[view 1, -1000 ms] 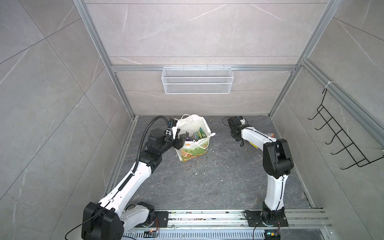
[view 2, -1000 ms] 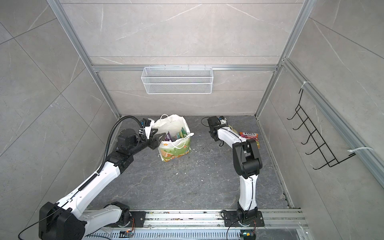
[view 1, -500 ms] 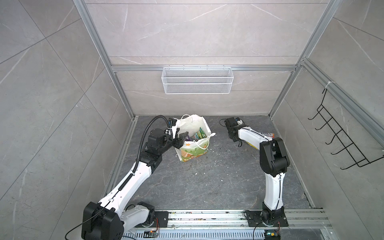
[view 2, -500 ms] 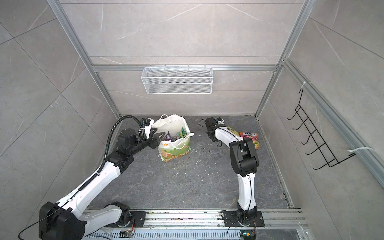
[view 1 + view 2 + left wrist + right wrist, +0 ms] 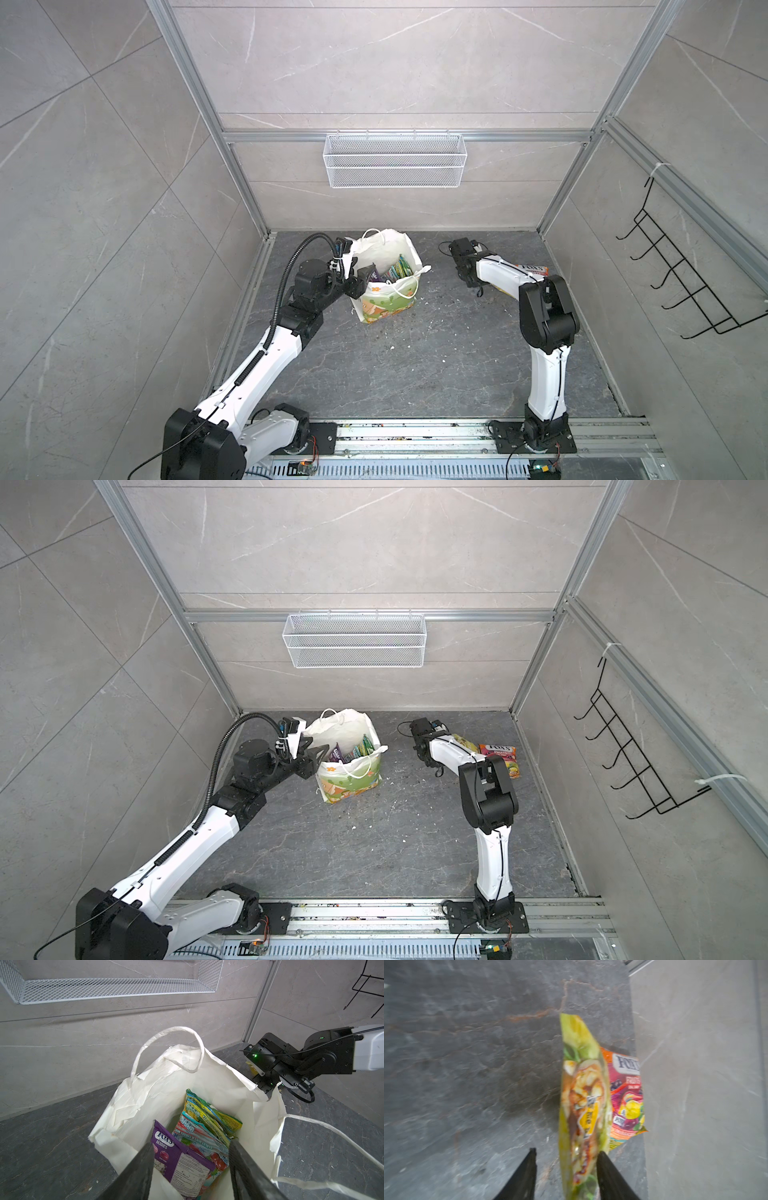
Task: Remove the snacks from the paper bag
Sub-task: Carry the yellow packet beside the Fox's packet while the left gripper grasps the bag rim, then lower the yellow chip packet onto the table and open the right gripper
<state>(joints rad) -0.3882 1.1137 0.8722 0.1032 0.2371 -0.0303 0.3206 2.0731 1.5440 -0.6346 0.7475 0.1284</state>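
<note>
Inside the paper bag (image 5: 145,1095), a purple packet (image 5: 176,1159) reads "FOX'S" in white, with "BERRIES" beneath. Next to it, a teal-red packet (image 5: 199,1136) carries "BARLEY MINT & CHERRY MINT", printed upside down in the left wrist view. A green-yellow packet (image 5: 212,1115) shows "APPLE TEA". Outside the bag, a red-pink packet (image 5: 498,756) reads "FOX'S" and "FRUITS". The print on the yellow-green packet (image 5: 581,1095) is too blurred to read.

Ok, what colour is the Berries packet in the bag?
The Berries packet is purple, clearest in the left wrist view.

Robot lab cell, grey tile walls (image 5: 374,62), alu frame (image 5: 200,104), L arm (image 5: 270,361), R arm (image 5: 544,374) on rail (image 5: 415,432)
</note>
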